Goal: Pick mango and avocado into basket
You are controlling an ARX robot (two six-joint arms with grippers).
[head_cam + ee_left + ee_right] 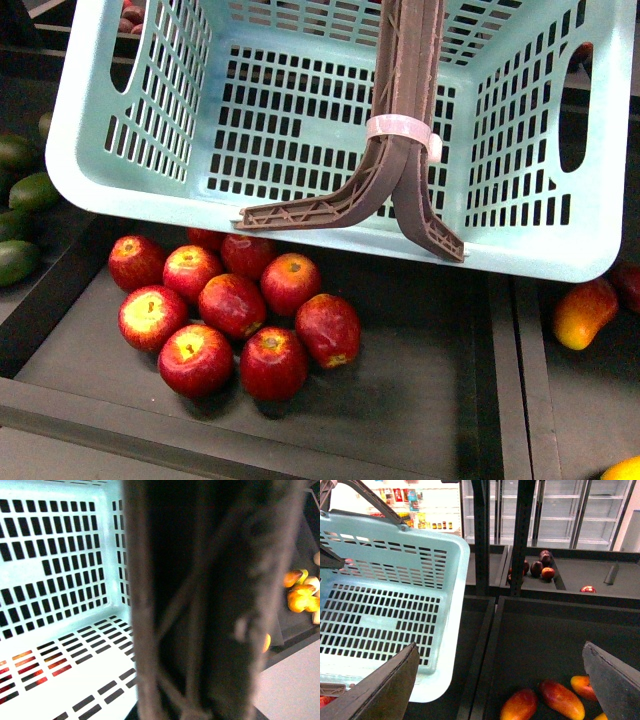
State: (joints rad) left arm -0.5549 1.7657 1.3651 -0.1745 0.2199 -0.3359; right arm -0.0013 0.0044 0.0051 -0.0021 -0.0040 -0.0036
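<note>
The mint-teal basket (pixel 330 150) hangs tilted above the fruit bins, its two brown handles (pixel 405 90) tied together and running up out of the front view. Those handles (pixel 210 600) fill the left wrist view, blurred and very close; my left gripper is shut on them, its fingers hidden. Nothing lies on the basket floor that shows. A red-to-orange mango (pixel 585 312) lies in the bin right of the basket. Dark green avocados (pixel 33 191) lie at the far left. My right gripper (pixel 499 650) is open above mangoes (pixel 562 700), beside the basket (pixel 385 615).
Several red apples (pixel 232 305) are piled in the dark bin under the basket. A yellow mango (pixel 625 468) shows at the bottom right corner. Black bin dividers (pixel 480 645) and shelf uprights (pixel 522 535) stand between bins. Dark red fruit (pixel 537 567) sits on a farther shelf.
</note>
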